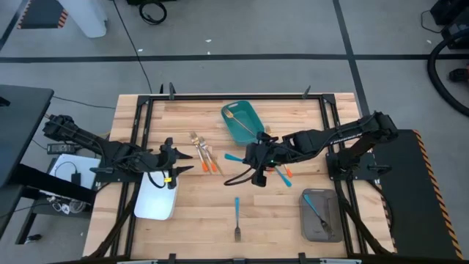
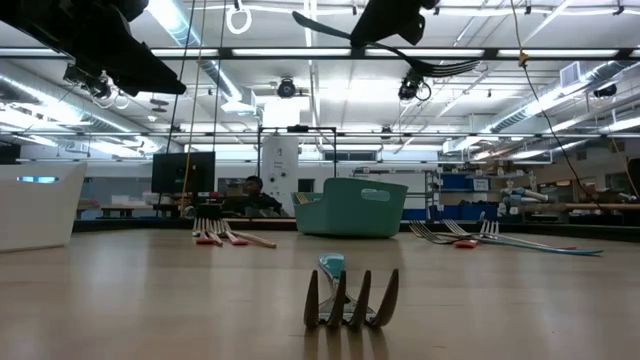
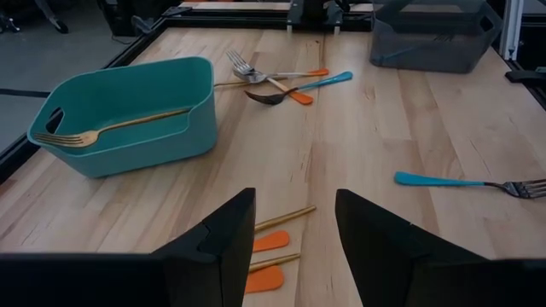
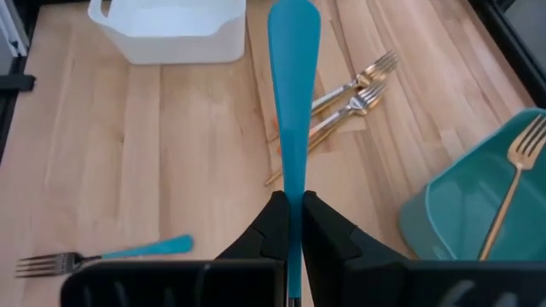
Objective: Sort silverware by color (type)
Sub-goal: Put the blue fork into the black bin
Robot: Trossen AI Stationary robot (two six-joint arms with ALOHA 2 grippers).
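One slim blue-handled utensil (image 4: 293, 102) pinched by right tool (image 4: 292, 223), left tool (image 3: 294, 223) spread (over wood-grain table (image 1: 205, 209)).

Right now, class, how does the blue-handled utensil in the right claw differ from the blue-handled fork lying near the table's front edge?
The held utensil is clamped in the shut right claw above the table; the blue-handled fork lies flat on the table, untouched. The fork's tines show; the held utensil's tines show too. Both have blue handles.
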